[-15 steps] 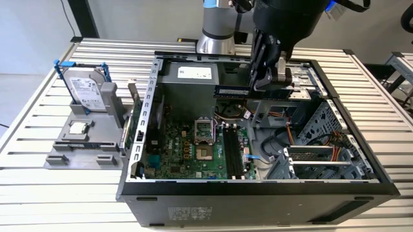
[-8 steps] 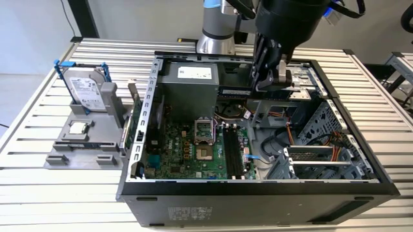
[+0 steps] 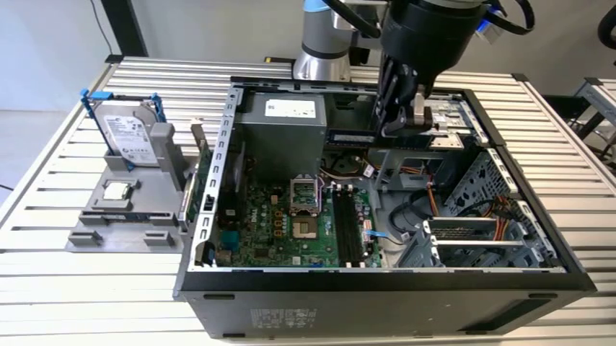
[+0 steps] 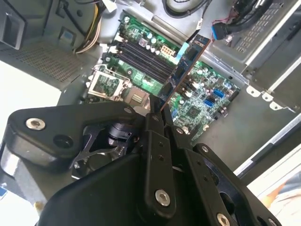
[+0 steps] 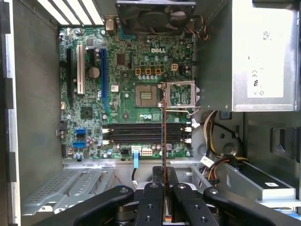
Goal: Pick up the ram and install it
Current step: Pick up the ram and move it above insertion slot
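My gripper (image 3: pixel 399 128) hangs over the back of the open computer case (image 3: pixel 207 216), above the motherboard (image 3: pixel 288 231). It is shut on the ram (image 3: pixel 351 135), a long thin dark board that sticks out sideways from the fingers toward the exterior view's left. In the second wrist view the ram (image 4: pixel 188 66) runs out from the gripper (image 4: pixel 157 110) over the board. The first wrist view has the ram (image 5: pixel 163 136) edge-on as a thin line rising from the gripper (image 5: pixel 163 172) and crossing the black memory slots (image 5: pixel 146 133). Those memory slots (image 3: pixel 351 231) lie below the gripper.
The grey power supply (image 3: pixel 279 130) and cable bundles (image 3: pixel 423 209) stand close to the gripper. The processor socket (image 3: pixel 306 194) has its frame flipped up. Outside the case, a grey stand (image 3: pixel 125 216) carries a silver hard drive (image 3: pixel 130 133) and a small processor chip (image 3: pixel 115 191).
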